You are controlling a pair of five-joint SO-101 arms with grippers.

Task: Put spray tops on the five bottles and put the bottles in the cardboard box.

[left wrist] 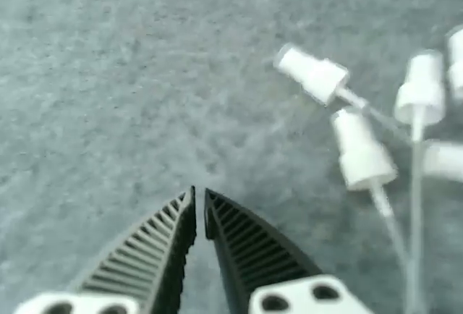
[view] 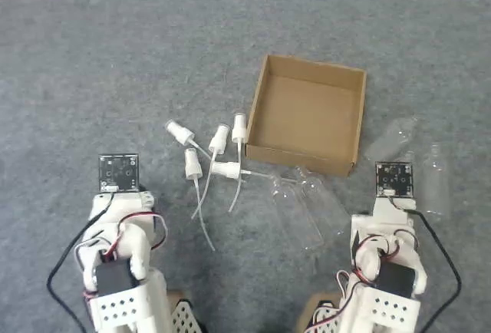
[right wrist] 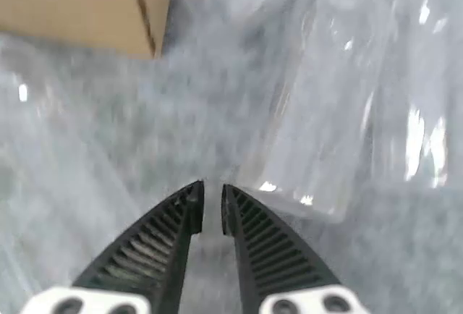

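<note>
Grey carpet (view: 92, 64) covers the table. Cardboard box (view: 311, 114) sits open side up, centre-right, towards the far edge. Five white spray tops (view: 219, 140) lie in a loose cluster just beside the box's left wall, dip tubes trailing towards the arms & crossing each other. Clear bottles (view: 290, 204) lie on their sides w/o tops: two side by side just in front of the box's near wall, others to the right of the box near its corner. Exact count is hard to tell, as they're see-through vs. the carpet.

Left arm (view: 119, 264) is at bottom left. Left gripper (left wrist: 200, 200) hangs low over bare carpet, jaws all but closed, thin slit btwn the tips, nothing held. Spray tops (left wrist: 362, 156) lie near but apart from it.

Right arm (view: 387, 268) is at bottom right. Right gripper (right wrist: 212, 187) has jaws likewise nearly together, nothing gripped. Its tips are just beside the end of a lying bottle (right wrist: 325, 111); whether they touch can't be told. A corner of the cardboard box (right wrist: 79, 3) lies beyond.
</note>
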